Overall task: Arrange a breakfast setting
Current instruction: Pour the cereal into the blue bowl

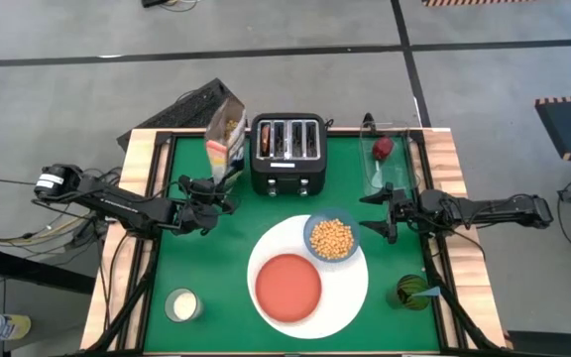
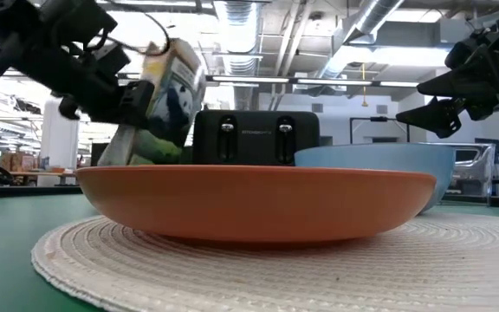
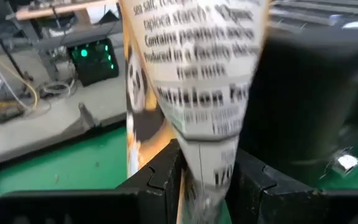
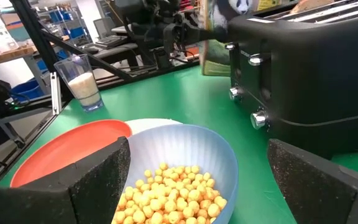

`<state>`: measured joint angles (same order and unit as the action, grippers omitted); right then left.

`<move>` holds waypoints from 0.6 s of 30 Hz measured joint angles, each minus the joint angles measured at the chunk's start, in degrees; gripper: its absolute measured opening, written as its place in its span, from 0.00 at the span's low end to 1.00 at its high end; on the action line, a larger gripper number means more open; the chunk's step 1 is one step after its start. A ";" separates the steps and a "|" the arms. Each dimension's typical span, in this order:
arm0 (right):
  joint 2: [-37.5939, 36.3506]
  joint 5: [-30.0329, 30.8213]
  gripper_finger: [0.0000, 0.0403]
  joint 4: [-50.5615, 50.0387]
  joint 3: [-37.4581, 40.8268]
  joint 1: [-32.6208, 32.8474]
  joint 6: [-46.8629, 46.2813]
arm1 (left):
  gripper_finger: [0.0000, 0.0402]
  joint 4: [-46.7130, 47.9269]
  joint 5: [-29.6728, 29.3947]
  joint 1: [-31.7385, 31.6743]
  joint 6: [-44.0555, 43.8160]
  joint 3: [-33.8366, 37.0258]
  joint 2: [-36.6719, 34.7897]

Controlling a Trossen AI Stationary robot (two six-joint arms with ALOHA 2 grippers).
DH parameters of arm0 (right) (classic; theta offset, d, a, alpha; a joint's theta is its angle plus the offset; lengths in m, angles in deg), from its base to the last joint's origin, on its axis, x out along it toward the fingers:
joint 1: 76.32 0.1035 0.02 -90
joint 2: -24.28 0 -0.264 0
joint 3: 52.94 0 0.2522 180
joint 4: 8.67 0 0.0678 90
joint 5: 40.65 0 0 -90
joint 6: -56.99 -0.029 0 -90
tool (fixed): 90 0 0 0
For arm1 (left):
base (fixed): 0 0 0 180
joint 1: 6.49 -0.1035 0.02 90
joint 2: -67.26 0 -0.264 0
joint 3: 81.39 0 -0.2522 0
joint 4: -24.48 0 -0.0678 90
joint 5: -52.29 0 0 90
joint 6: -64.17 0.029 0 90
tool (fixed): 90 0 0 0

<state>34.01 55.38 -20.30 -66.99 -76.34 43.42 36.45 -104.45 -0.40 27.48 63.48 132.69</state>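
Two grippers share our table, and the next move turns on the right gripper [image 1: 379, 215]: its jaws stand wide and empty, just beside the small blue bowl [image 1: 332, 238], which lies toward the table's middle from it and sits on the back rim of the large round white placemat [image 1: 350, 297]. Our left gripper [image 1: 209, 190] is farther off, pinched tight on the cereal box [image 1: 225, 134], which tilts beside the toaster [image 1: 287, 153]. By our count: one bowl of yellow cereal [image 1: 332, 236], one white placemat, one red-orange plate [image 1: 287, 287] on it, one glass of milk [image 1: 181, 304] (near the front-left corner), one toaster.
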 joint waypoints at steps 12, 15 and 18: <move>-0.02 0.00 0.98 0.00 0.00 0.00 -0.02 | 0.21 -0.70 1.64 -0.13 -4.67 1.91 -0.07; 0.00 0.00 0.98 -0.02 -0.01 0.00 0.01 | 0.21 -0.53 1.81 -0.36 -5.49 1.91 -0.09; -0.02 0.00 0.98 -0.01 -0.01 0.00 -0.01 | 0.21 -0.28 2.53 -1.24 -6.12 1.89 0.31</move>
<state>33.99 55.38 -20.31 -67.00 -76.34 43.42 36.17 -101.92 -1.64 21.35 65.36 132.99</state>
